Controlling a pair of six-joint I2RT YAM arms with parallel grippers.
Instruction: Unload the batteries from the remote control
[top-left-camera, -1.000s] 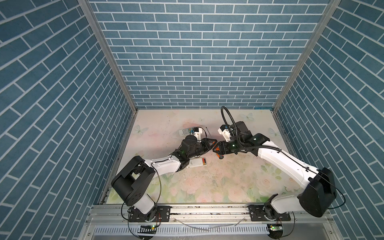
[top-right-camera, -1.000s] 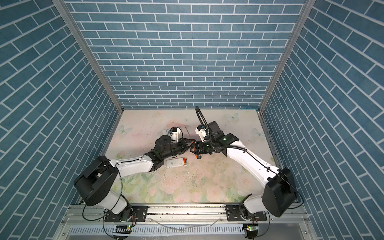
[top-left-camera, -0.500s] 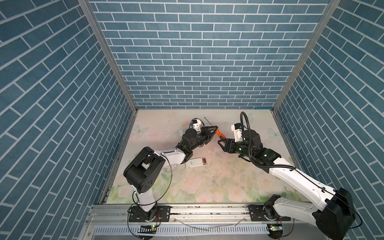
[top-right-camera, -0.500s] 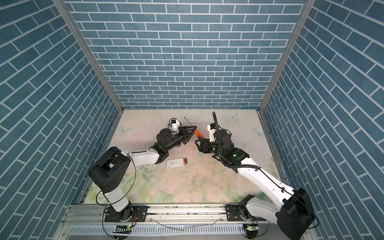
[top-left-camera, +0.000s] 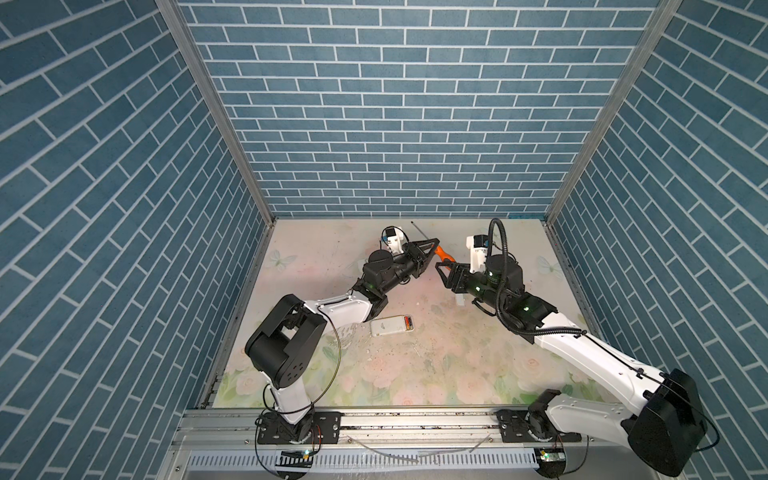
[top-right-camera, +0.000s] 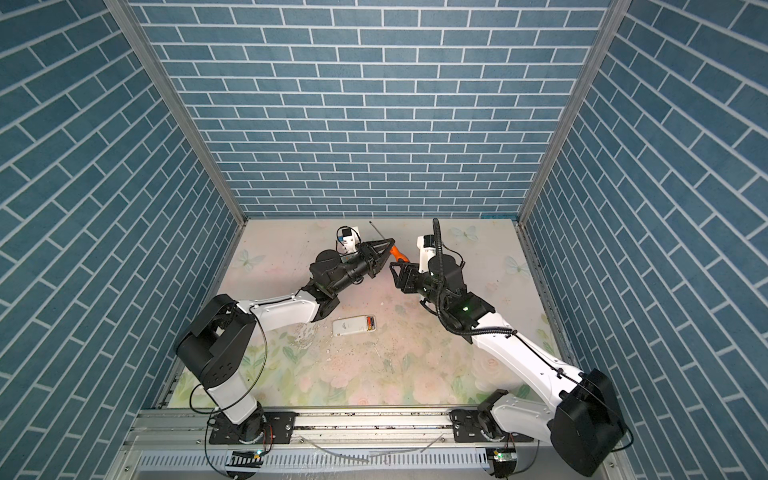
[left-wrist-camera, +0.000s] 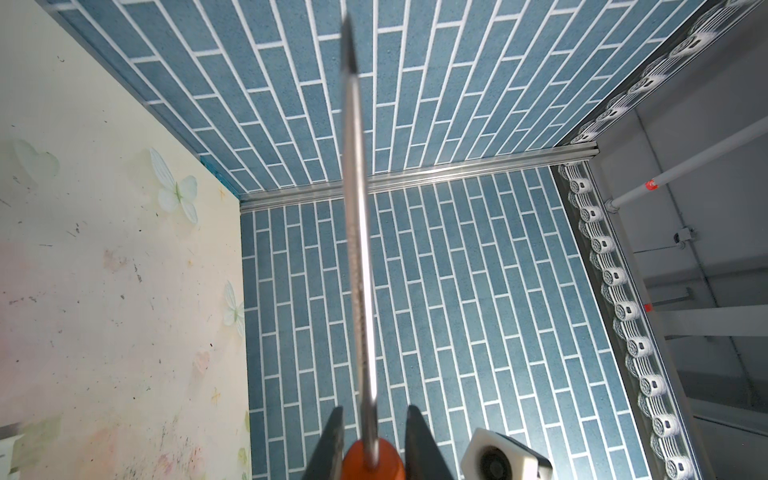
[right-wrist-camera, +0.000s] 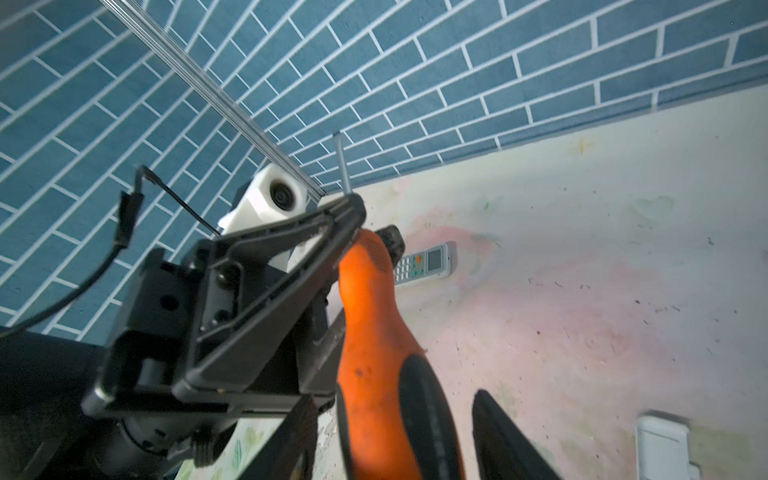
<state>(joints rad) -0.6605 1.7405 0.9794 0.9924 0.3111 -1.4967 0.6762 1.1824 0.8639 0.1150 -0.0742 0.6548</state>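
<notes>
Clenching the screwdriver (right-wrist-camera: 374, 332) where shaft meets handle, the left jaws held it up while the right jaws stood parted around its orange grip. The batteries (top-left-camera: 409, 322) sat in the uncovered remote (top-left-camera: 386, 327) on the tabletop (top-left-camera: 457, 353), well clear of both jaws; none appeared unloaded yet.

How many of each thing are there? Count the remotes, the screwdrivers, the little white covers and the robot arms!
Remotes: 2, the back-up remote and the buttons-up remote
Screwdrivers: 1, the orange-handled screwdriver
White covers: 1, the white cover
Robot arms: 2, the left arm and the right arm
Total: 6
</notes>
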